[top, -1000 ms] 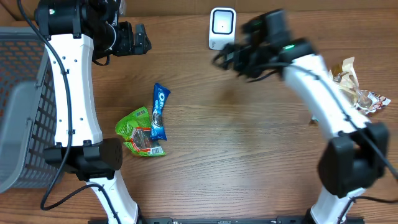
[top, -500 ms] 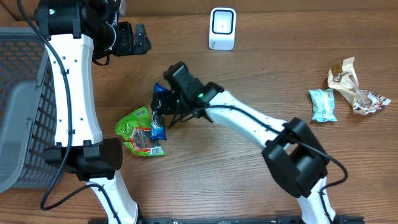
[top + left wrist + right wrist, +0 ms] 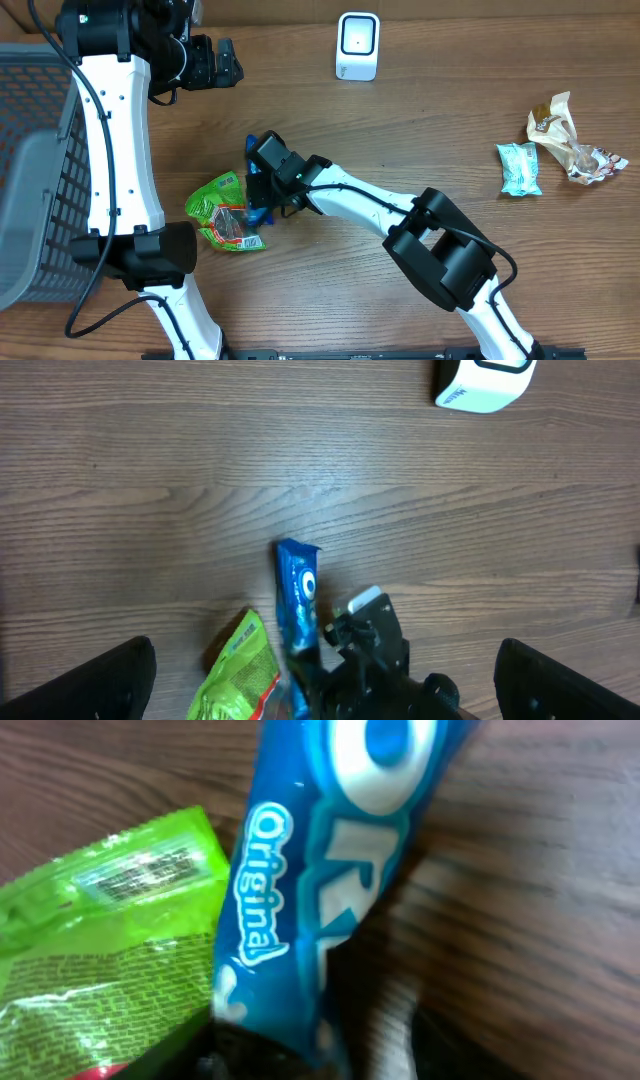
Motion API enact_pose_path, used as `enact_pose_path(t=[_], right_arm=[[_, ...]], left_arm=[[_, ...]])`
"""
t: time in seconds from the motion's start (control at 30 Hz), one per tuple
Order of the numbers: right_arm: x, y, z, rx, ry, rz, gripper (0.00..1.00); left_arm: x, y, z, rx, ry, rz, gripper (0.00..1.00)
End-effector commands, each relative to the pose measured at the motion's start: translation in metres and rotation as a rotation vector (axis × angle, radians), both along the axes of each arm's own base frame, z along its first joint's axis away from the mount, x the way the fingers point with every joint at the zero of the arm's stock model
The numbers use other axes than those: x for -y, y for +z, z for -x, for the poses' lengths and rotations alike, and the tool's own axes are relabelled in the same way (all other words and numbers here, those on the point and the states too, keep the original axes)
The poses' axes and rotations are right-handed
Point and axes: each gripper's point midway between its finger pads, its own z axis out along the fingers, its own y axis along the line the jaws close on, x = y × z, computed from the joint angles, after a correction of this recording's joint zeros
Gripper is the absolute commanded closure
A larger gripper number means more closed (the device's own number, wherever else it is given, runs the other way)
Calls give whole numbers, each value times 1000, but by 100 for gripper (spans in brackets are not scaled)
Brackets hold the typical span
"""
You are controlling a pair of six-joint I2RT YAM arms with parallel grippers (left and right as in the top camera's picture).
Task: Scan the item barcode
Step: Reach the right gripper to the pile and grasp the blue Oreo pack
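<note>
A blue Oreo packet [image 3: 256, 213] [image 3: 297, 585] [image 3: 320, 870] lies on the wooden table, its left edge over a green snack bag [image 3: 222, 208] [image 3: 100, 940]. My right gripper [image 3: 262, 190] [image 3: 330, 1050] is down on the packet. Its dark fingers straddle the packet's lower end, and a strip of table shows between the packet and the right finger. The white scanner [image 3: 357, 45] [image 3: 485, 382] stands at the back. My left gripper [image 3: 215, 62] [image 3: 320, 690] hovers high above, wide open and empty.
A grey mesh basket [image 3: 30, 170] fills the left edge. At the far right lie a teal packet [image 3: 519, 168] and crumpled wrappers [image 3: 565, 135]. My right arm stretches across the table's middle.
My right arm swung from beside the scanner leftward and down onto the blue packet, and its jaws narrowed around it. The left arm has not moved.
</note>
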Motion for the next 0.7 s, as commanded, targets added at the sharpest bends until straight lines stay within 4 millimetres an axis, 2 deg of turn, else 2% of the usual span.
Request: enact_pose_path(t=[0.0,0.03,0.1,0.2,0.33,0.53,0.67], right_arm=[[15,-10,2,-32,-23,57,73],[21,-11,4,-54,-25,74,77],[32,-10,8,-112,-16,86,78],[43,1,9,-199,43,53,72],[67,16,6,-331,98,-34,70],[114,37,0,-471,187,-202,70],[149,39,-8,-482,198,-217,70]], left_arm=[[3,1,1,1,7,4,0],[3,1,1,1,7,4,0],[3,1,1,1,7,4,0],[3,1,1,1,7,4,0],[3,1,1,1,7,4,0],[3,1,1,1,7,4,0],[3,1,1,1,7,4,0]])
